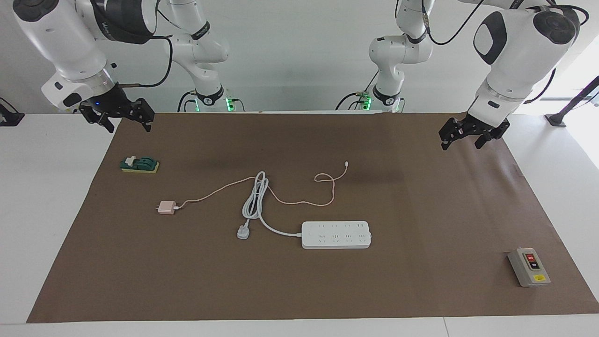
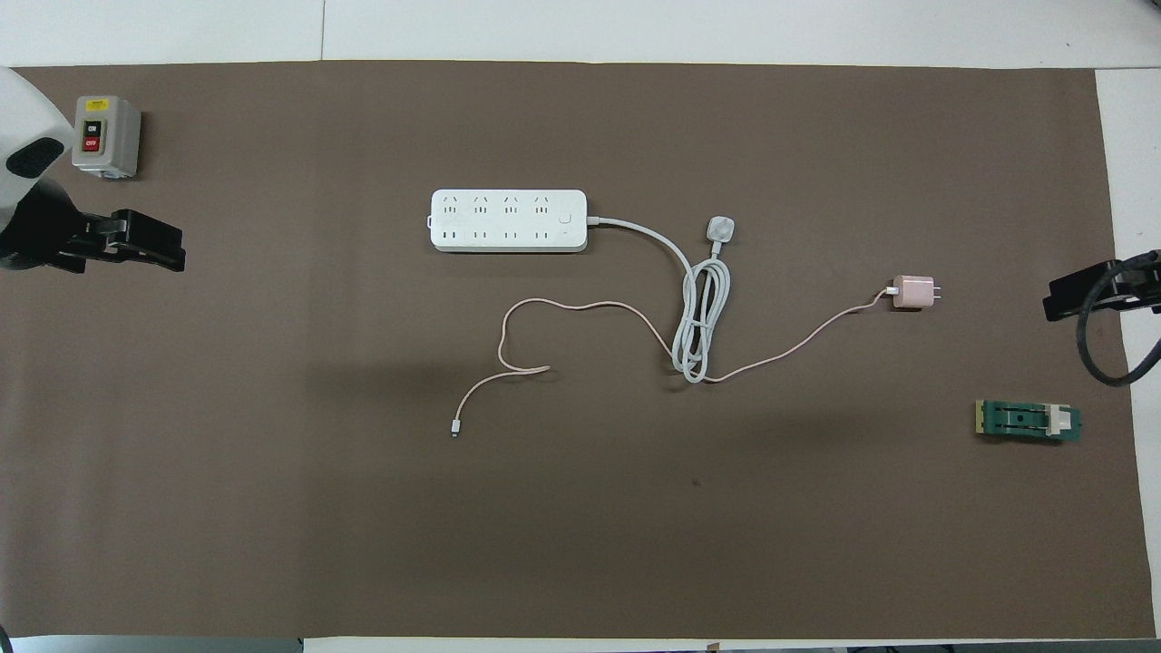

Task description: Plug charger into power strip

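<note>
Nearer my camera, the power strip lies mid-tabletop; the charger sits nearer the robots, toward the right arm's end. Left pincer and right pincer hover released. My worry: its cable, threaded through the strip's cord, snags when lifted.

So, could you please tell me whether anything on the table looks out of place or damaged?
Nothing looks damaged or spilled. One untidy spot: the charger lies on its side, and its pink cable crosses the coiled cord of the power strip, so lifting it may drag that cord.
</note>
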Motion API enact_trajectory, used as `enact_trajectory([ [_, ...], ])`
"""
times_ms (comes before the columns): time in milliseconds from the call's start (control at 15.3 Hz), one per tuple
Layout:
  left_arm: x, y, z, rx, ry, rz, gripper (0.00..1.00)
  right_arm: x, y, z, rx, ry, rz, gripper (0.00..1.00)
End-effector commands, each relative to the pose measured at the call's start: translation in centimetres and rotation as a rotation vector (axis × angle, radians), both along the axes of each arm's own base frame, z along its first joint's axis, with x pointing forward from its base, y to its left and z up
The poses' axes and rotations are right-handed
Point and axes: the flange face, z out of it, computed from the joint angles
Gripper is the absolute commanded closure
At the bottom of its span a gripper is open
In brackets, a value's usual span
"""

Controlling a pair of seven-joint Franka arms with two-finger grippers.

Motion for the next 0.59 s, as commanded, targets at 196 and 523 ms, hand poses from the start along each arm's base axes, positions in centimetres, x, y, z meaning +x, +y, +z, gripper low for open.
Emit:
enact_trajectory([
  [196,0.18,0.38,0.84,-0.006,-0.024,-0.008,0.0,-0.38,-0.63,0.35,0.023,-0.011,0.005,0.0],
  [523,0.35,0.35,0.36,-0.007,-0.018,-0.008,0.0,-0.4,-0.6,0.73,0.016,-0.024,-0.006,0.0],
])
